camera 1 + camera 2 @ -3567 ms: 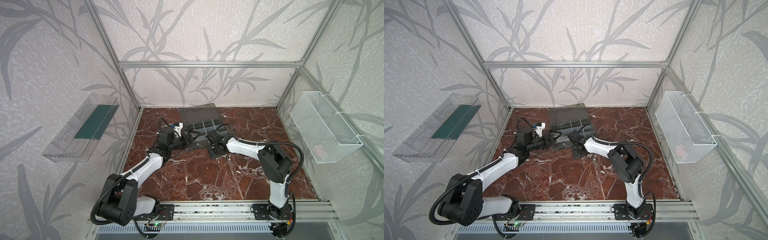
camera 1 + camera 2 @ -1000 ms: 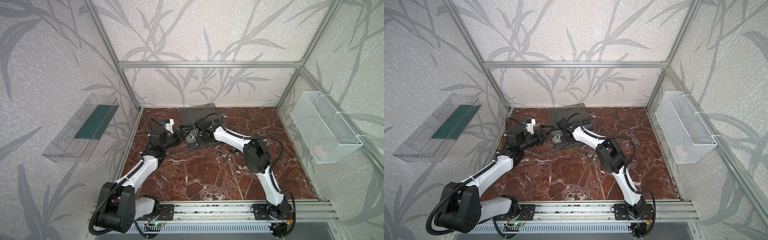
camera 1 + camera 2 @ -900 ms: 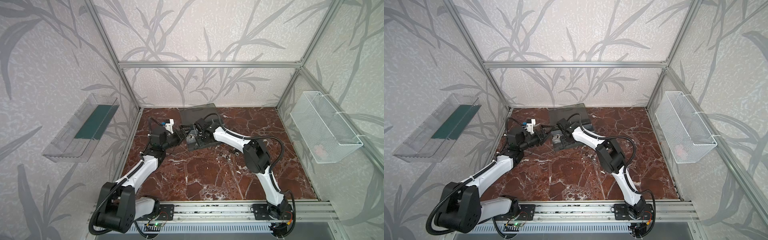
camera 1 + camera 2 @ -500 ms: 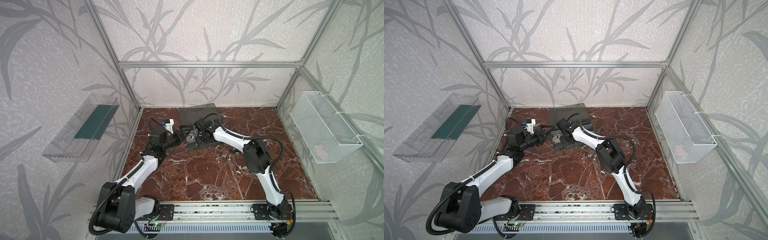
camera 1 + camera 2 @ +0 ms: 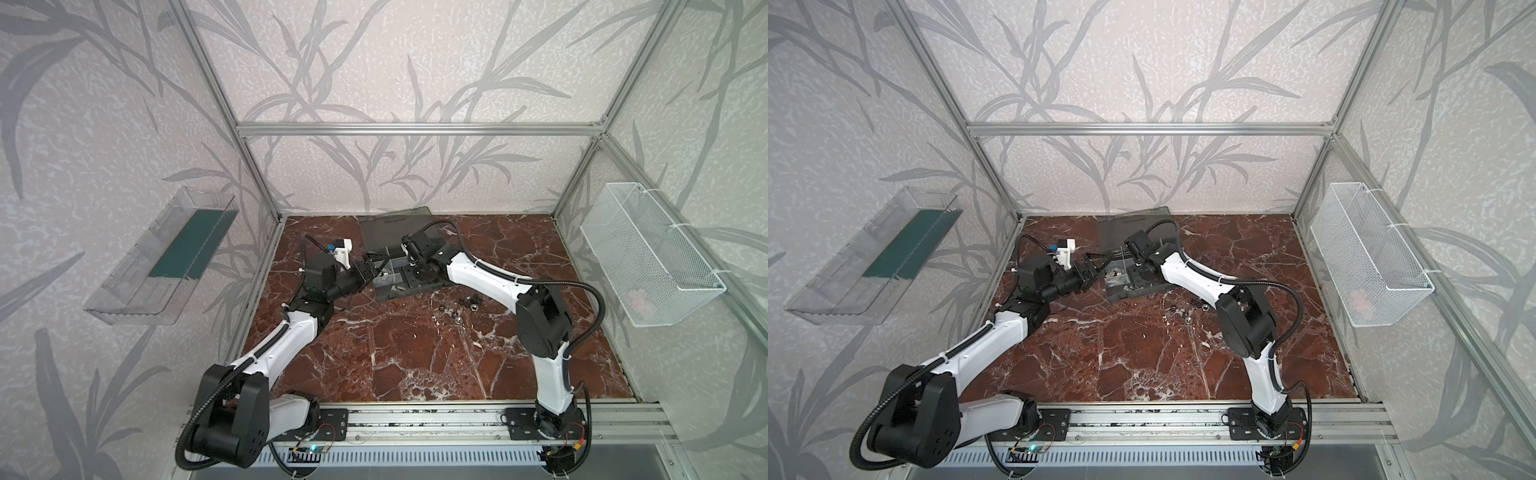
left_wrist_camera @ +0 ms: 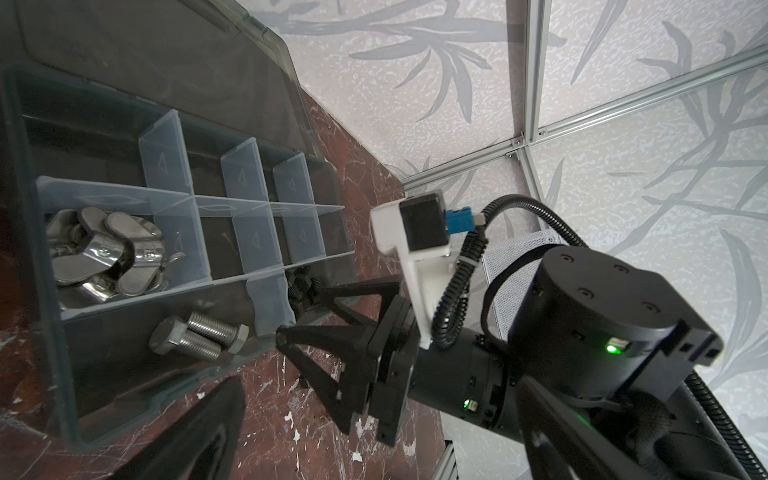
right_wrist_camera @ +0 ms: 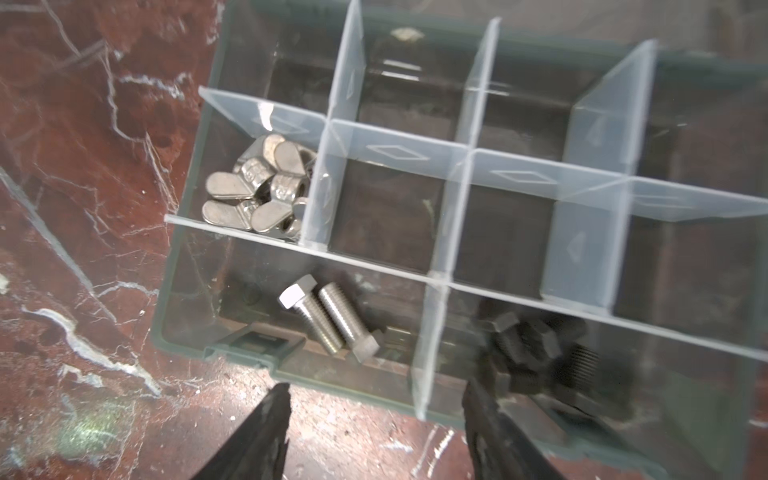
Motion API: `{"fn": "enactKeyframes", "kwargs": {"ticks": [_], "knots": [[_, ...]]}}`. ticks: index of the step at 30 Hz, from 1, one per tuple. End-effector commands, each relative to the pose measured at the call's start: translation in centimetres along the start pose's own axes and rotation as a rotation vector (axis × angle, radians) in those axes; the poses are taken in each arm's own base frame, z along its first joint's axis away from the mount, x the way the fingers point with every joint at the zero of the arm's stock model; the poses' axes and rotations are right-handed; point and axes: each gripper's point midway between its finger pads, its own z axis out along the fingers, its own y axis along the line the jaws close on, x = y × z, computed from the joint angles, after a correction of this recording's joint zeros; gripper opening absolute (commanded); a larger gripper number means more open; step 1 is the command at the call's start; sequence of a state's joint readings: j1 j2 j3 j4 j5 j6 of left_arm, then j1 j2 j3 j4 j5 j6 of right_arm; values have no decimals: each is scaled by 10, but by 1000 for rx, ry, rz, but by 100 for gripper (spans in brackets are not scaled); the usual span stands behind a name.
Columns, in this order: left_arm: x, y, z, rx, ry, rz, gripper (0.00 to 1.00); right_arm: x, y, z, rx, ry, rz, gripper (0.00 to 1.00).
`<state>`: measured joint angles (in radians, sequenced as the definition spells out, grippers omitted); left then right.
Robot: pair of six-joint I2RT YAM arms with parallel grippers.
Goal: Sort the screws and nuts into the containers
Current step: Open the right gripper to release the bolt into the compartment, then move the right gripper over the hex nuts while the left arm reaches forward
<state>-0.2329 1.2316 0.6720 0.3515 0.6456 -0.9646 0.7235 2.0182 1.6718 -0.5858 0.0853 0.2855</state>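
The dark grey organizer case [image 5: 436,279] [image 7: 183,266] lies open at the back of the floor, lid [image 5: 395,226] flat behind it. Its containers hold silver wing nuts [image 7: 257,187] [image 6: 104,253], two silver bolts [image 7: 328,320] [image 6: 195,336] and black fasteners [image 7: 536,353]. My right gripper [image 7: 376,399] [image 6: 299,313] [image 5: 415,272] hangs open and empty over the case's front edge, by the bolt and black compartments. My left gripper [image 5: 371,268] [image 5: 1096,266] is open beside the case's left end, holding nothing. Several loose nuts [image 5: 461,303] [image 5: 1192,307] lie on the floor right of the case.
A white wire-mesh basket [image 5: 648,257] hangs on the right wall and a clear plastic tray [image 5: 166,257] on the left wall. Red marble floor [image 5: 415,357] spreads in front of the case. Aluminium frame posts stand at the back corners.
Since the earliest frames my right gripper has gone from the floor beside the case to above it, and my left arm drew back leftward. Over the last second both arms have started to move.
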Motion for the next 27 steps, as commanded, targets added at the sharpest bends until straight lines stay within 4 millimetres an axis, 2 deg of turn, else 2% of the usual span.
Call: {"fn": "enactKeyframes", "kwargs": {"ticks": [1, 8, 15, 20, 27], "knots": [[4, -20, -2, 14, 10, 103, 99, -6, -16, -24, 4, -51, 28, 67], [36, -35, 5, -44, 120, 273, 99, 10, -51, -48, 28, -84, 65, 69], [57, -37, 12, -137, 179, 431, 100, 40, -97, -68, 68, -88, 111, 71], [70, -39, 21, -199, 236, 547, 99, 62, -124, -80, 96, -93, 142, 77], [85, -49, 37, -262, 278, 765, 99, 90, -148, -91, 134, -89, 183, 89]]}}
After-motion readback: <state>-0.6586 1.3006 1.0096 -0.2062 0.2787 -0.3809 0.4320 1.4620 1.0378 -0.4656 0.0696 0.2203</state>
